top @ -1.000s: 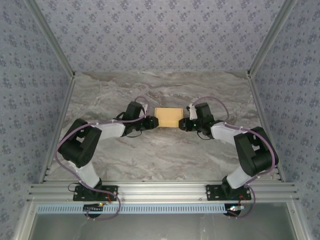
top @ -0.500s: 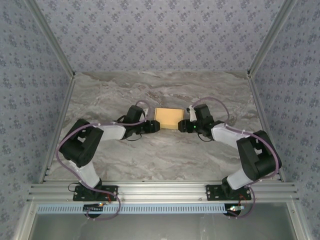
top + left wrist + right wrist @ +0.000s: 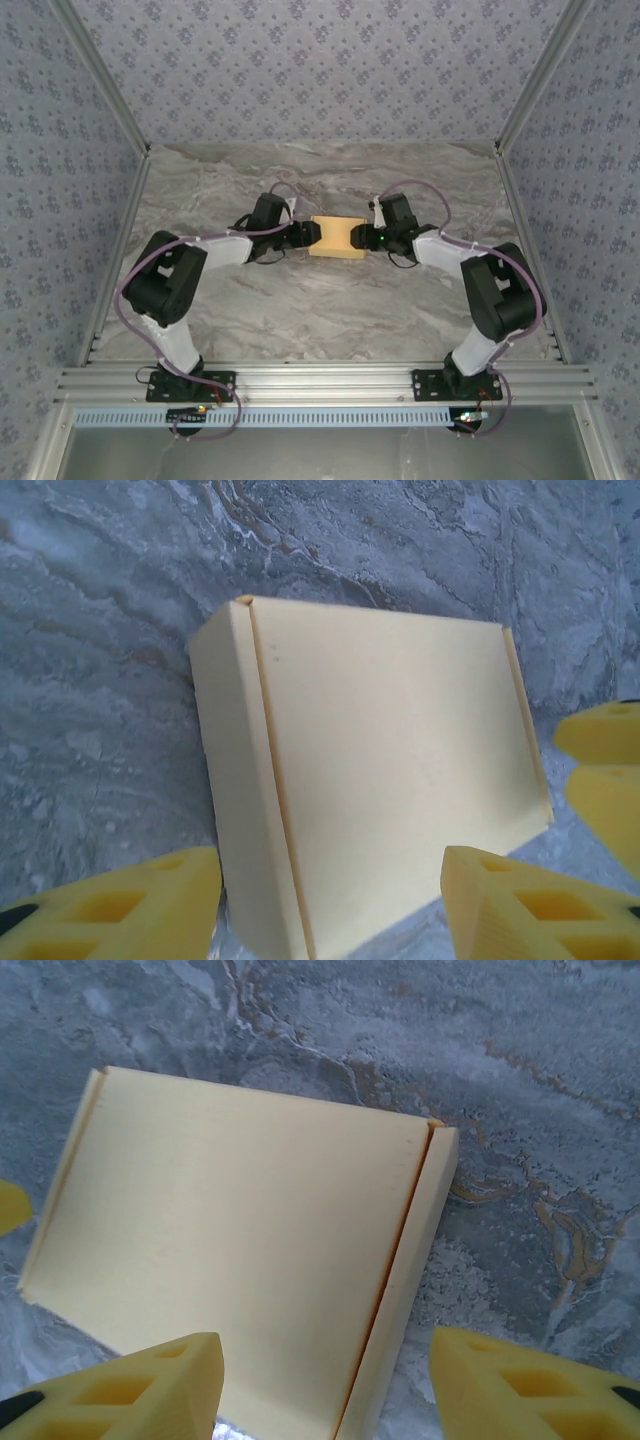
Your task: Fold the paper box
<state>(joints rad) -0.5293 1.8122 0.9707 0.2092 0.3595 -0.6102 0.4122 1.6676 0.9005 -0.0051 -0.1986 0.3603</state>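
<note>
We found the paper box lying closed on the tabletop between our left claw and right claw; both were released, straddling its ends, likely to press it square.

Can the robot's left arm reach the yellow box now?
Probably yes. The left gripper sits right at one end of the paper box, its fingers spread open toward it, with nothing in between. The right gripper is at the opposite end.
</note>
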